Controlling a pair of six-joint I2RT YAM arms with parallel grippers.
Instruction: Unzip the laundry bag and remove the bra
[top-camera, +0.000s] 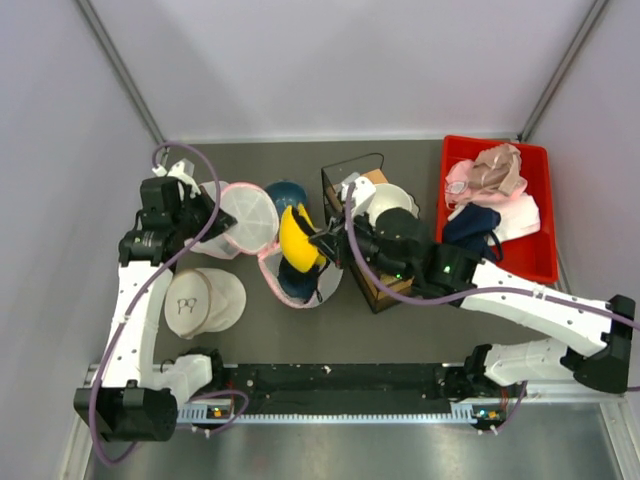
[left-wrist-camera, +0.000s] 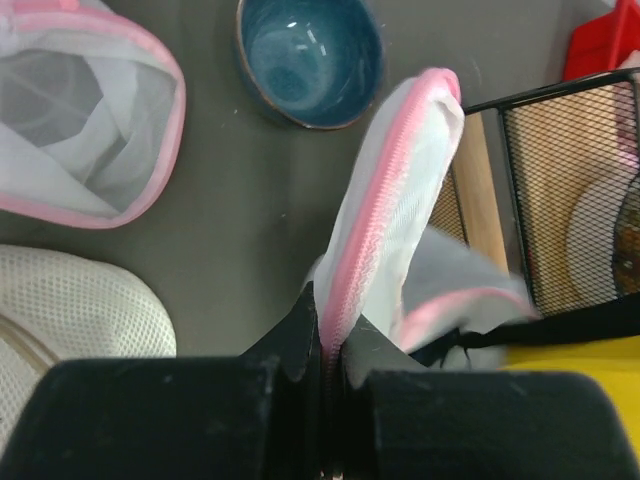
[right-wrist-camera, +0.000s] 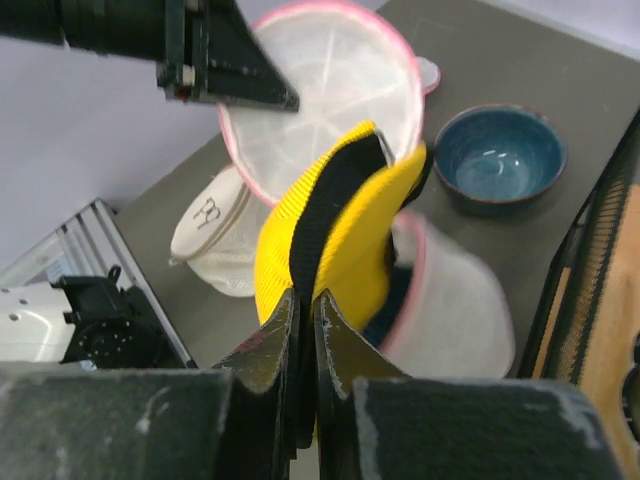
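Observation:
The laundry bag (top-camera: 245, 218) lies open in two white mesh halves with pink zipper trim, left of centre. My left gripper (top-camera: 207, 215) is shut on the pink zipper trim (left-wrist-camera: 385, 200) and holds a mesh flap raised; its tips (left-wrist-camera: 328, 320) pinch the trim. The yellow bra (top-camera: 293, 235) with dark trim stands up out of the lower bag half (top-camera: 305, 285). My right gripper (top-camera: 322, 240) is shut on the bra's dark edge. In the right wrist view the bra (right-wrist-camera: 340, 230) rises from my right gripper (right-wrist-camera: 308, 300) above the mesh half (right-wrist-camera: 455, 310).
A blue bowl (top-camera: 285, 192) sits behind the bag. A black wire basket (top-camera: 330, 185) holding a white bowl stands under my right arm. A red bin (top-camera: 545, 265) at right holds pink garments and navy cloth. A flatter white round bag (top-camera: 205, 300) lies front left.

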